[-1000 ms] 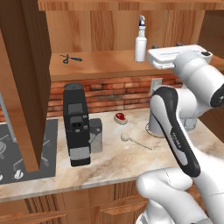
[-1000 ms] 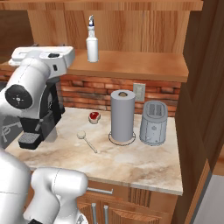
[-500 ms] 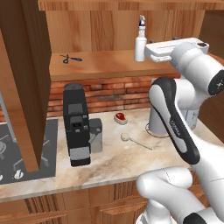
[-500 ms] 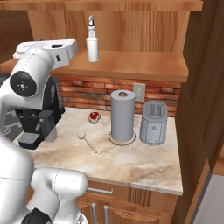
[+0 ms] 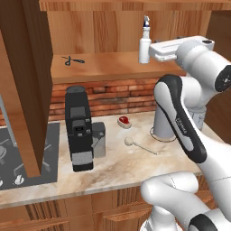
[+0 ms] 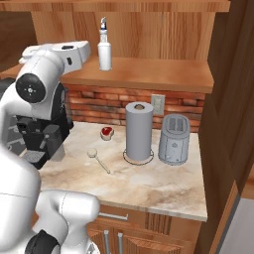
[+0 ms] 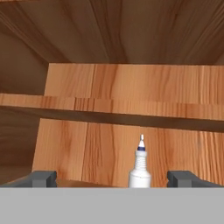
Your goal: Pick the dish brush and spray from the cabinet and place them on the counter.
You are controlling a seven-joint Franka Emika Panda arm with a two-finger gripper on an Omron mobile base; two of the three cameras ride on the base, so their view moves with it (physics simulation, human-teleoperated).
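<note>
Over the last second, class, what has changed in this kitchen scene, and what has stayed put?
The arm rose, bringing the open gripper up to cabinet-shelf level facing the spray; nothing was gripped. The spray, the dish brush on the counter, and the scissors stayed as they were.

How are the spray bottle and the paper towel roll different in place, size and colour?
The spray stands on the cabinet shelf; the paper towel roll stands below on the counter. The spray is slim and short; the paper towel roll is thicker and taller. The spray is white; the paper towel roll is grey. Both stand upright.
</note>
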